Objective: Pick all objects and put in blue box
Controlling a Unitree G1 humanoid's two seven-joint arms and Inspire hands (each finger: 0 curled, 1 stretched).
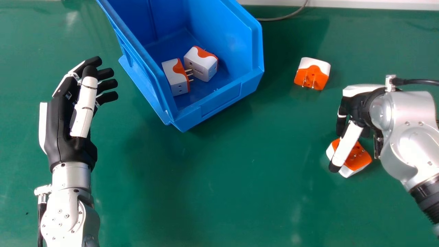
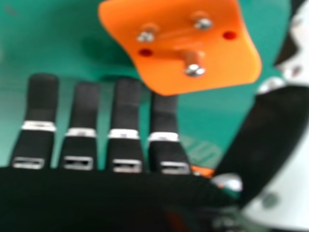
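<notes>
My right hand [image 1: 356,106] is at the right, its thumb above a white and orange plug adapter [image 1: 358,157] lying on the table, prongs up. In the right hand view the adapter's orange face [image 2: 188,48] with its metal prongs is close by, and the fingers of my right hand [image 2: 126,111] are straight, not curled round it. A second adapter [image 1: 312,73] lies on the table to the right of the blue box [image 1: 219,99]. Inside the box rest two more adapters, one [image 1: 176,77] beside the other [image 1: 201,63]. My left hand [image 1: 63,120] is closed left of the box, holding nothing.
The green table [image 1: 219,192] extends around the box and both arms. A grey cable [image 1: 284,16] runs along the far edge, behind and right of the box. The box's raised walls stand between the left hand and the loose adapters.
</notes>
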